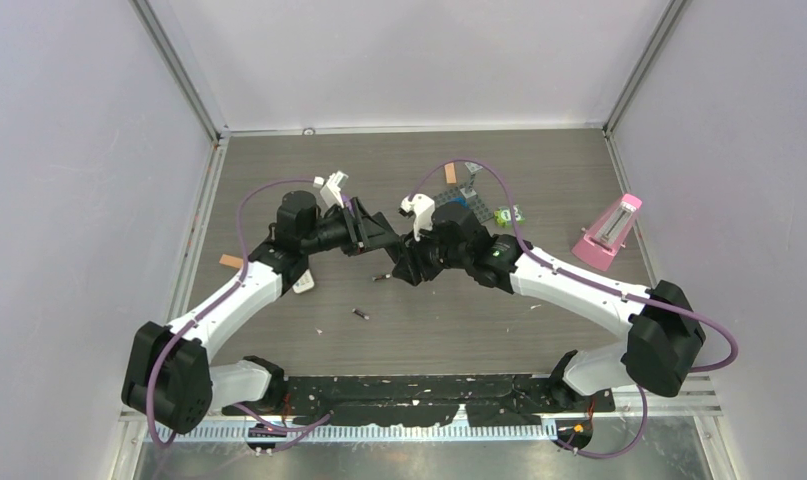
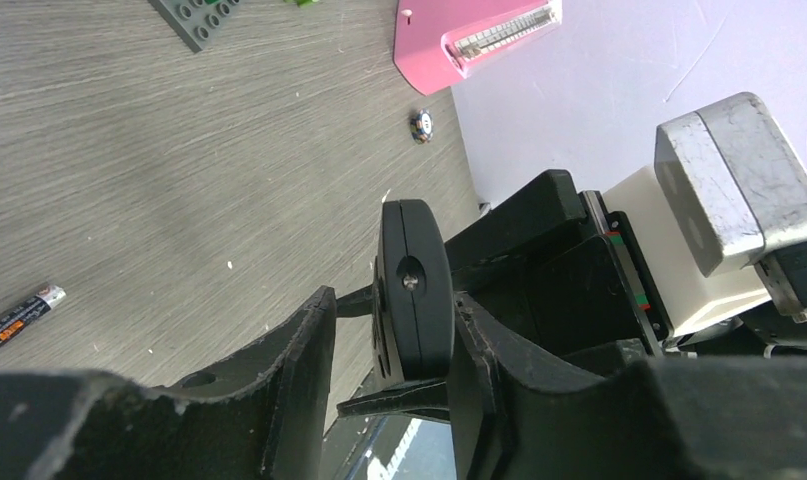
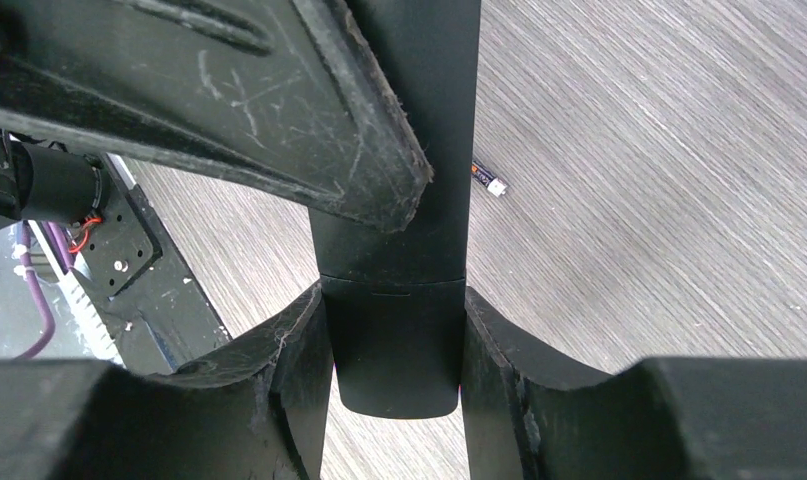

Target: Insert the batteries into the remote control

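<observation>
First battery [image 1: 361,314]: it lies loose on the table [image 1: 459,320], on the near side of the remote control [image 3: 394,360] and apart from it. Nothing touches it.
Second battery [image 1: 382,277]: it also lies flat on the table, between the first battery and the remote control, almost below the remote control.
Battery handling: expect a tiny, light, stiff cell with a smooth round body that rolls away easily. Take it across the middle of the body, with the jaws crosswise to its length, and press gently so it does not shoot out.
Remote control position: it is carried in the air above the table, between the two arms.
Right gripper [image 3: 394,300]: it is clenched on the rounded end of the remote control, and both fingers lie against its narrow sides.
Left gripper [image 2: 391,295]: it is released around the other end of the remote control. One finger touches it, but at the other finger you see a gap, so it grasps nothing.
Remote control handling: I judge it to be rigid, light plastic and a little slippery. Hold it by the narrow sides and leave the face for the cells free. I cannot tell whether the compartment is open.
Beyond the remote control: a grey brick plate [image 1: 476,200] and, farther to the side, a pink metronome [image 1: 609,232].
</observation>
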`<state>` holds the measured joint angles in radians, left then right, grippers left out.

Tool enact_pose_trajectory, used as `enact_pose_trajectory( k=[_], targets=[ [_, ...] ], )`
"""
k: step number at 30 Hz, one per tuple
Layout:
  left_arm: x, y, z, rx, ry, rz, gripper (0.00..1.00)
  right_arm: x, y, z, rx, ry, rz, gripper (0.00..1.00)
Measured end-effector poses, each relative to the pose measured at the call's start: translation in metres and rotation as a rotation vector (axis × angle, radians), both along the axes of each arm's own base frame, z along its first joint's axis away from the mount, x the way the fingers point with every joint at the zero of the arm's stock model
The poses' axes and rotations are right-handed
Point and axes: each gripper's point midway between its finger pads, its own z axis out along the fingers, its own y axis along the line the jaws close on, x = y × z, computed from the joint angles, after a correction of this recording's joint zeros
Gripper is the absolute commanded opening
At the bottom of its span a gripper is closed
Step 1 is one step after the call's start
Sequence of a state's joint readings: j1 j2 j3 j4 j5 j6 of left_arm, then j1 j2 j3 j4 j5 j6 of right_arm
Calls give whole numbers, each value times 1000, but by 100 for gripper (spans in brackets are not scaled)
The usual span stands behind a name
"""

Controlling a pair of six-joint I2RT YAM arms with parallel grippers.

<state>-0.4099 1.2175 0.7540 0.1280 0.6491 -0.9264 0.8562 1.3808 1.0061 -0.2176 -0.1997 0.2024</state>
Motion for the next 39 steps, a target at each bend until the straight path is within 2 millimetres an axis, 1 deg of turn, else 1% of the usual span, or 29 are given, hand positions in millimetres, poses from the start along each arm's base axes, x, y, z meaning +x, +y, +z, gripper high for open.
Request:
enact_pose_trajectory(
  k=[2, 4, 6, 8, 10, 12, 14, 15, 16, 17, 18, 20, 22, 26, 28, 30, 31, 33, 36, 39],
  targets=[
    [0, 0, -1, -8, 7, 3, 36, 0, 0, 0, -6, -11, 14, 27],
    [-1, 0, -3, -14, 18, 7, 27, 0, -1, -1, -11, -18, 20, 27],
    [-2, -1, -4, -25, 28, 10, 16, 0, -1, -2, -18, -19, 23, 27],
    [-2, -1, -2, -32, 22, 6, 0, -1, -2, -2, -22, -16, 21, 28],
    [-2, -1, -1, -32, 16, 6, 0, 0, -2, 0, -21, -16, 15, 29],
    [-3, 0, 2, -35, -2, 7, 0, 1, -1, 3, -15, -15, 11, 36],
    [-4, 2, 7, -35, -15, 12, 0, 1, 0, 7, -2, -18, 6, 50],
    [-5, 2, 9, -37, -19, 14, 0, 1, 0, 9, 5, -19, 2, 55],
    [-6, 3, 11, -40, -22, 17, 0, -1, 0, 12, 15, -16, -3, 66],
    [-6, 4, 15, -46, -26, 24, 0, -1, 1, 16, 30, -9, -15, 71],
    [-7, 5, 19, -56, -29, 30, 0, -1, 1, 20, 52, 4, -30, 80],
    [-6, 8, 30, -83, -40, 51, 0, 0, 2, 33, 111, 15, -61, 91],
    [-4, 13, 42, -112, -52, 77, 0, 0, 0, 51, 194, 24, -98, 98],
    [0, 25, 68, -180, -76, 131, 0, 3, -8, 90, 394, 54, -171, 100],
    [0, 30, 81, -212, -85, 154, 0, 4, -9, 104, 497, 96, -198, 98],
    [0, 33, 94, -242, -102, 169, 0, 5, -7, 112, 580, 149, -216, 93],
    [-2, 34, 101, -264, -110, 175, 0, 5, -5, 116, 630, 186, -225, 89],
    [-5, 35, 113, -299, -121, 180, 0, 3, -1, 119, 692, 249, -229, 83],
    [-10, 38, 129, -349, -128, 189, 0, 4, 10, 129, 788, 336, -221, 79],
    [-12, 40, 137, -382, -125, 205, 0, 5, 16, 141, 868, 384, -207, 77]
  ],
)
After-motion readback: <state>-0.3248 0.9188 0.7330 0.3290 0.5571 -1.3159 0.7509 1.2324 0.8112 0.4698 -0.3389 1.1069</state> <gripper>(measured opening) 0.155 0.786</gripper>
